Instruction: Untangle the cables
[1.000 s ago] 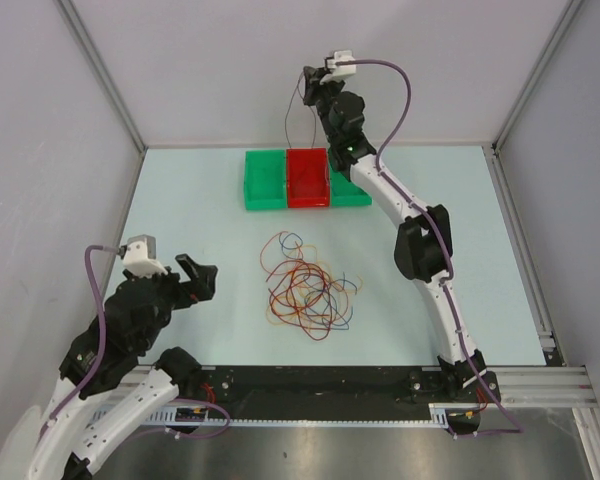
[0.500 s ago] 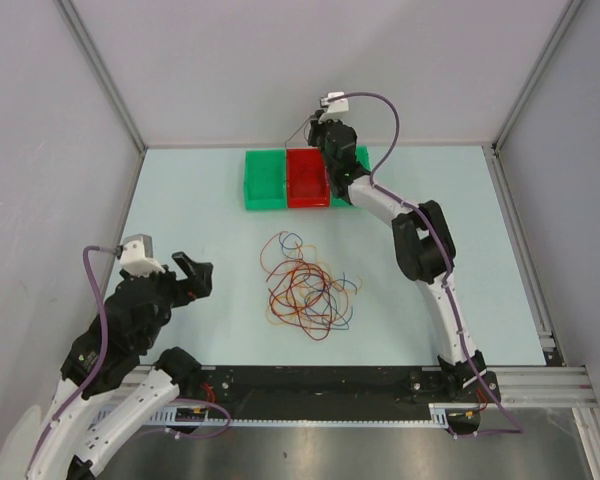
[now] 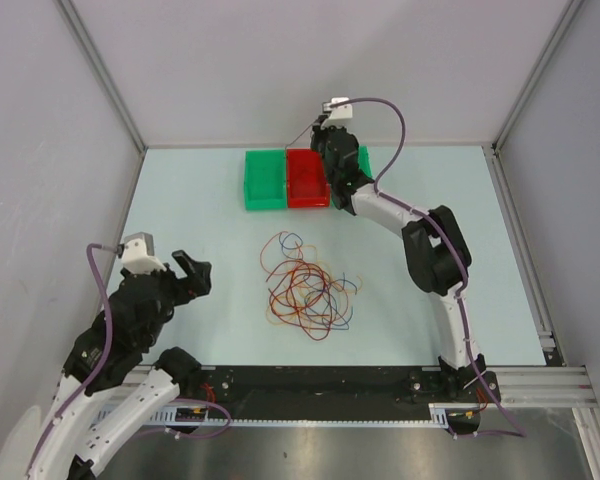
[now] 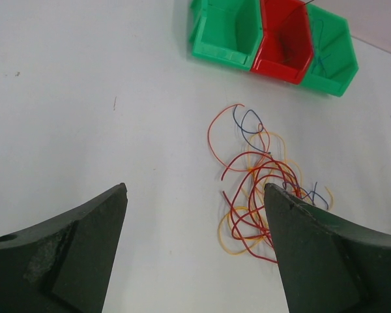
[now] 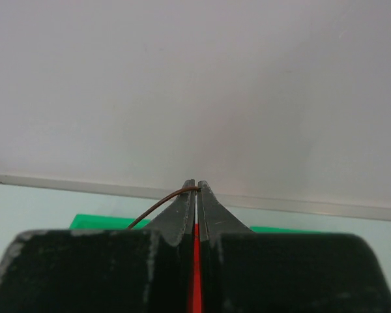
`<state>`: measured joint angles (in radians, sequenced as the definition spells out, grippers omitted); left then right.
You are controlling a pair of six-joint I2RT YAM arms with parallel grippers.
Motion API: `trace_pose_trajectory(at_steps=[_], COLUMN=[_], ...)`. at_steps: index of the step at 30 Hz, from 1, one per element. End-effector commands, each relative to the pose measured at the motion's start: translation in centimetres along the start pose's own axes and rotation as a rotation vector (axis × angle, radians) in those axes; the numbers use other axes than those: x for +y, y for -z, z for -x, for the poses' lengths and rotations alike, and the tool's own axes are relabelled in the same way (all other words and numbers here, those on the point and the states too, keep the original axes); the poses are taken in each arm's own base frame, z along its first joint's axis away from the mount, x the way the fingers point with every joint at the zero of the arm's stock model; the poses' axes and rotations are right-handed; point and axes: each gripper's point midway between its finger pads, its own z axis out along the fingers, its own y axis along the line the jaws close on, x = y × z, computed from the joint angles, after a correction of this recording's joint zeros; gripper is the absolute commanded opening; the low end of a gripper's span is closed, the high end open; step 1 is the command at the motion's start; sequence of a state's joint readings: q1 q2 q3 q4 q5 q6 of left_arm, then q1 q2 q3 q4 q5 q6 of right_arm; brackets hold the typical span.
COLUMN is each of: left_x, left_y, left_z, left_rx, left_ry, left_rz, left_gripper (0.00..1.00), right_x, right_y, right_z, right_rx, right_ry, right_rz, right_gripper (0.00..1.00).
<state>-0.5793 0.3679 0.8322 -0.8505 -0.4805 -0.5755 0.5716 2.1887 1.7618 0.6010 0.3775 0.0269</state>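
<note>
Right wrist cam first: my right gripper is clamped tight on the brown cable, which arcs out of the tips and off to the left. Past the tips there's just the back wall.

Top view: this is where the change shows. A second ago that arm was way up above the far edge with the strand dangling. Now it's down just over the red bin, which sits between the green bins at the middle of the far edge. The other cables lie in a loose pile mid-bench, same shape as before. My left gripper is toward the near left corner, barely moved and well apart from the pile.

Left wrist cam: those jaws are spread wide with nothing between them, the pile ahead and a bit right.

So I reckon one strand is free of the tangle and letting go over the bin comes next, with plenty left to sort
</note>
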Motion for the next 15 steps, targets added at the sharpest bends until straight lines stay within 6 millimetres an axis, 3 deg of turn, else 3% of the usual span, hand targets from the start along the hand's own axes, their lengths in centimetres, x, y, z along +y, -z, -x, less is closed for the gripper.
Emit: trace_pose_trajectory(at_steps=[1,8,11,12,15], left_x=[0.4,0.5,0.5,0.5,0.6], left_y=[-0.7,-0.9,-0.8,-0.7,-0.7], left_z=[0.1,-0.1,0.0,0.0,0.0], left_rx=[0.020,0.025,0.014,0.011,0.009], left_ry=[-0.023,-0.026,-0.020,-0.017,-0.017], left_rz=[0.059,0.069,0.060,0.056,0.058], left_gripper=[0.90,0.89,0.89,0.89,0.89], right_x=[-0.6,-1.3,-0.3,-0.1,0.8], right_y=[0.9,0.9,0.8,0.8,0.7], right_z=[-0.2,-4.7,-5.7,-7.2,-9.0], right_rx=[0.010,0.172,0.239,0.276,0.364], right_ry=[-0.004,0.000,-0.014,-0.028,-0.071], right_rz=[-0.054,-0.104,-0.076,-0.075,-0.052], right_gripper=[0.00,0.00,0.00,0.00,0.00])
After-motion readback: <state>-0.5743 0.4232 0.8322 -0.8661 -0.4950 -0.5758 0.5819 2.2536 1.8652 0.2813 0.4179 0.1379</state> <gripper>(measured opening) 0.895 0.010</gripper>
